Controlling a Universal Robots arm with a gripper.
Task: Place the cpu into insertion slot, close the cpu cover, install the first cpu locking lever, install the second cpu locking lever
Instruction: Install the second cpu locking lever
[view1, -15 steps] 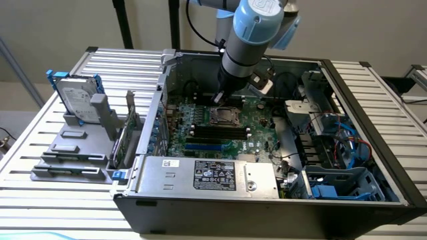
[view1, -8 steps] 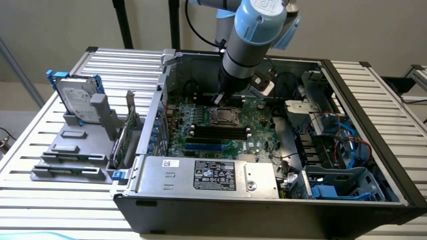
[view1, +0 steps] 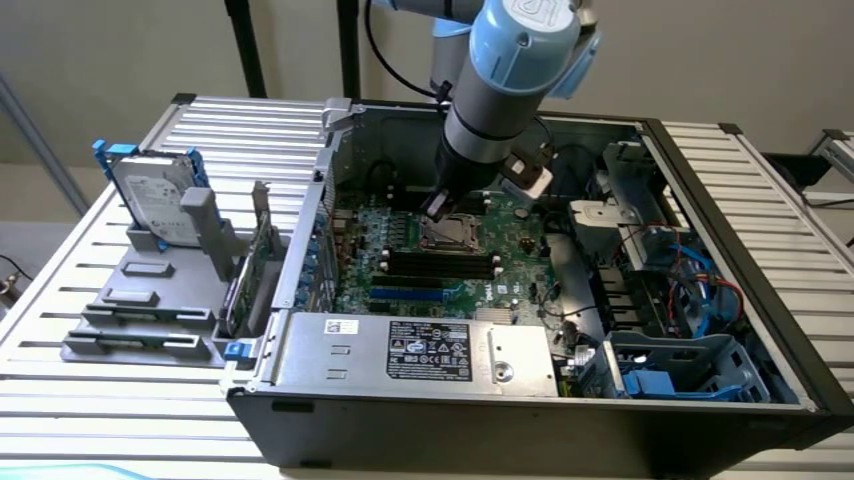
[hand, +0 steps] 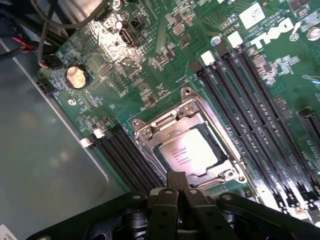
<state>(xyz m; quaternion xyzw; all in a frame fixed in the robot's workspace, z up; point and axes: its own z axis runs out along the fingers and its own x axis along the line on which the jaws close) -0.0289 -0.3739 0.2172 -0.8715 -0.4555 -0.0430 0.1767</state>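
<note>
The cpu (hand: 186, 152) already sits silver face up in the insertion slot (hand: 218, 148), and the cpu cover (hand: 170, 125) lies flat down around it, its cut-out framing the chip. So I judge the first two steps finished. The locking levers I cannot make out clearly; a bright metal edge runs along the socket rim, but whether either lever is hooked under its catch I cannot tell, so I count both as still open work.

In the exterior view the socket (view1: 449, 232) lies on the green motherboard (view1: 514, 262) inside the open computer case (view1: 400, 435), just at 12 o'clock of the black memory slots (view1: 441, 265). My arm (view1: 514, 85) comes down steeply from 1 o'clock, wrist nearly vertical, and my gripper (view1: 437, 208) hangs right at the socket's 11 o'clock corner.

In the wrist view my gripper (hand: 176, 181) has its fingers (hand: 171, 179) pinched tight together with nothing between them, the tips poised at the cover's edge on the side toward the camera; I cannot say whether they touch it or hover just above.
</note>
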